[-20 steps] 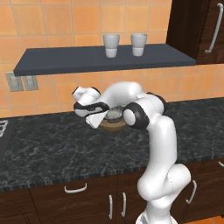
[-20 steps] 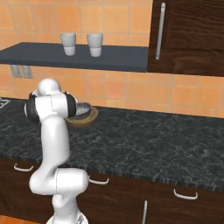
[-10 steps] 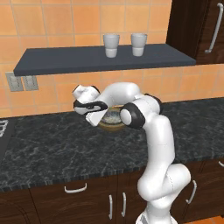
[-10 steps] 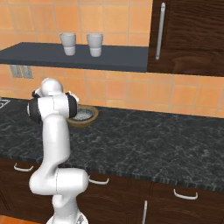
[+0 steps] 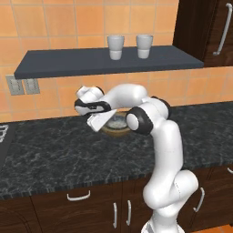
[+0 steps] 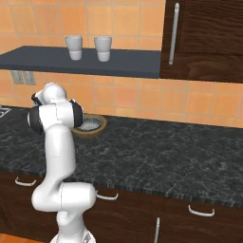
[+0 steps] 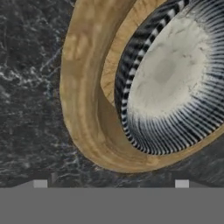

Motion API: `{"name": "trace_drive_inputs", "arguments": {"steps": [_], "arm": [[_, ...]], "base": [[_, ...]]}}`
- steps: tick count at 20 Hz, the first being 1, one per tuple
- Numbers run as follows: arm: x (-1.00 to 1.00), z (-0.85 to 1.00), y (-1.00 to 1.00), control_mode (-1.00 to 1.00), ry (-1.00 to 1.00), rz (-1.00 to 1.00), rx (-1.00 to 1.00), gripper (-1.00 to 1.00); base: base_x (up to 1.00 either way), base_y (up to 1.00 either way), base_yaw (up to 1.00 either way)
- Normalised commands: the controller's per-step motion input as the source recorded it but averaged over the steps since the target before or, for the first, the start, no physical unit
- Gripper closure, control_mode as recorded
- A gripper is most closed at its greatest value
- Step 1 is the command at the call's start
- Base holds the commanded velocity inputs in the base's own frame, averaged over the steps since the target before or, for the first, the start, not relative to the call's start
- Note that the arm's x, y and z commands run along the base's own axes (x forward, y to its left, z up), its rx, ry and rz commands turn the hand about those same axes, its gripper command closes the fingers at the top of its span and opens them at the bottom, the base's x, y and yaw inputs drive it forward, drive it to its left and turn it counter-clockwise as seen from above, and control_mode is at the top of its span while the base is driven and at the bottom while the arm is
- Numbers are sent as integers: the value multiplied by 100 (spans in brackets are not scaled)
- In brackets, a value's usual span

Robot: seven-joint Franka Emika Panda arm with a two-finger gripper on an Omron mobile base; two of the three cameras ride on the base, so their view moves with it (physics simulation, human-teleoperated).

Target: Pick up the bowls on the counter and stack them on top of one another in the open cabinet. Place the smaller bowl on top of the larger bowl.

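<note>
Since a second ago, hardly anything moves: my arm stays folded over the two bowls and the hand sits a touch further left in the left base view, the smaller bowl now settled flat into the larger one. Gripper (image 5: 98, 124) hangs low, just above the table (image 5: 50, 154), angled down at the near-left rim of the larger bowl (image 5: 114, 132). I can't tell if it's wide or narrow; the fingers are barely in the hand view, hidden by the hand in the base views.

Smaller bowl (image 7: 173, 83) sits inside the larger bowl (image 7: 83, 105), already nested on the table, right under and slightly ahead of the gripper. Hand view shows its ribbed dark-and-white wall and pale speckled floor, with the tan rim curving around it and black marbled table (image 7: 26, 87) beside it. In the right base view the larger bowl (image 6: 92, 130) with the smaller bowl (image 6: 89, 124) in it peeks out past my elbow joint.

Open cabinet (image 5: 104, 62) is above the gripper, well apart, and carries two pale cups (image 5: 115, 47) side by side. Tall brown cupboard (image 6: 209, 38) is far to the gripper's right.
</note>
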Motion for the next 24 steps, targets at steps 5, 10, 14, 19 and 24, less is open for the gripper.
{"name": "trace_drive_inputs", "arguments": {"steps": [5, 10, 14, 19, 24], "arm": [[0, -36, 0, -100, -3, 1, 1, -100], [26, -24, -4, -100, -1, 4, 0, -100], [25, -13, -7, -100, 0, 4, 0, -100], [2, -38, -11, -100, -5, 5, 0, 100], [0, -3, -2, -100, 0, 0, 0, 100]], "base": [[0, 0, 0], [0, 0, 0], [0, 0, 0], [0, 0, 0], [0, 0, 0]]}}
